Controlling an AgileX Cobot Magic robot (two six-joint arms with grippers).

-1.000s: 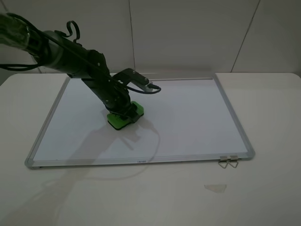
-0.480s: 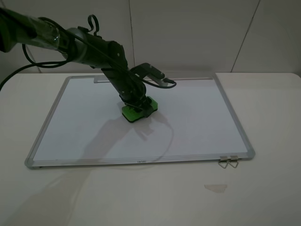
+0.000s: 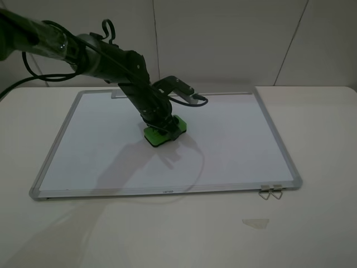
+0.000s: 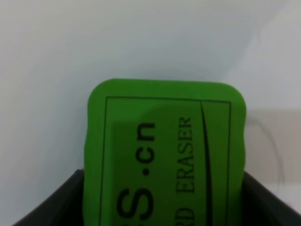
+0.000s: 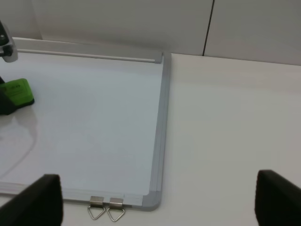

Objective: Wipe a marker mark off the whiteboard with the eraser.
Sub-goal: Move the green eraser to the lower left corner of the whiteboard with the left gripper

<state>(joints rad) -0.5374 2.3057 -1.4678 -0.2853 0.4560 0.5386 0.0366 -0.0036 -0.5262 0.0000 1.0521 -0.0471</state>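
Upper left of the high view, the left arm (image 3: 100, 56) slants down to the left gripper (image 3: 163, 129), pinching the green eraser (image 3: 158, 136) by two opposite sides; the block lies flat on the whiteboard (image 3: 240, 145), just left of centre; it looks light and rigid, probably soft underneath, so a side pinch with even downward pressure should suit it; no marker mark to be seen anywhere; two metal clips (image 3: 270, 193) sit at the board's lower right corner; right gripper (image 5: 162, 193) spread wide, holding nothing.
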